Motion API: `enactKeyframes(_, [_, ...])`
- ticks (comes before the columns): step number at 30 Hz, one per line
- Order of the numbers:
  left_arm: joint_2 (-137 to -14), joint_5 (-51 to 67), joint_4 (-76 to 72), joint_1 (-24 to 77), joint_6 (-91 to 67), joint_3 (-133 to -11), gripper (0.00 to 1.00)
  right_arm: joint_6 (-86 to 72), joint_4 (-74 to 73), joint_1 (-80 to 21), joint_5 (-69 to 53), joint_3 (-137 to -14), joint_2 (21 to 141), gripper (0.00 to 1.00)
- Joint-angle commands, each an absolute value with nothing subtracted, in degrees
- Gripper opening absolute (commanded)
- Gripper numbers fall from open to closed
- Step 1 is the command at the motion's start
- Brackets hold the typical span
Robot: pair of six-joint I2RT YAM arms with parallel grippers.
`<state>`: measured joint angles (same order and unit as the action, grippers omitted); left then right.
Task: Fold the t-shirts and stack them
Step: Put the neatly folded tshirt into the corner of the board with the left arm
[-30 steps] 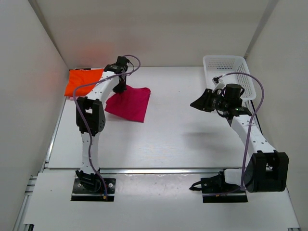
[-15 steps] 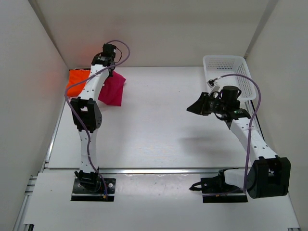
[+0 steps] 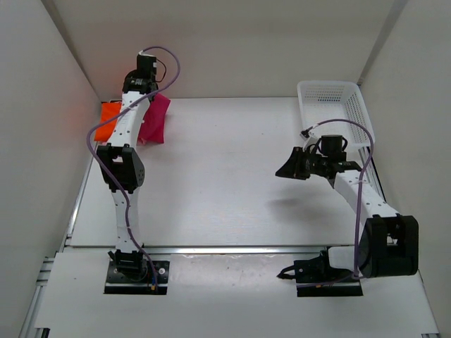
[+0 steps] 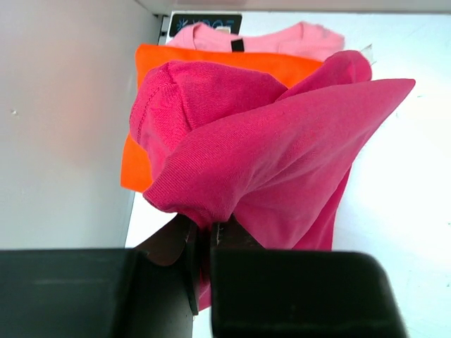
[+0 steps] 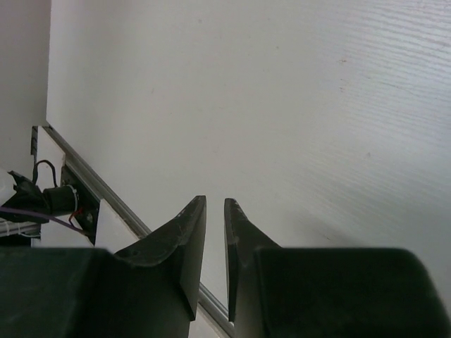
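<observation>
Our left fingers [image 4: 176,246] pinch the bunched deep magenta fabric t-shirt [image 4: 282,155], held up at the far-left corner over the flat bright orange t-shirt [image 4: 144,165]. The light pink t-shirt [image 4: 282,39] shows beyond it. Our right fingers [image 5: 184,243] stand narrowly parted, empty, above the white surface [image 5: 282,105].

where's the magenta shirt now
The magenta shirt is at the far-left corner in the top view, bunched in the left pincer, just right of the orange shirt.
</observation>
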<state>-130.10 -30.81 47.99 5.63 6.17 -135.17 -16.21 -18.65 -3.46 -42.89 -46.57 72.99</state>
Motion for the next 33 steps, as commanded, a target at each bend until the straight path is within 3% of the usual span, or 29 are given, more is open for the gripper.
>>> enactKeyframes(1, [-127.2, -30.5, 44.8, 5.6, 7.4, -138.7, 0.0, -14.8, -17.9, -3.1, -42.9, -50.3, 74.4, 0.16])
enactKeyframes(33, [-118.8, -16.4, 43.7, 0.1, 7.8, -136.0, 0.0, -15.5, -19.9, -6.4, -42.7, -56.2, 82.9, 0.12])
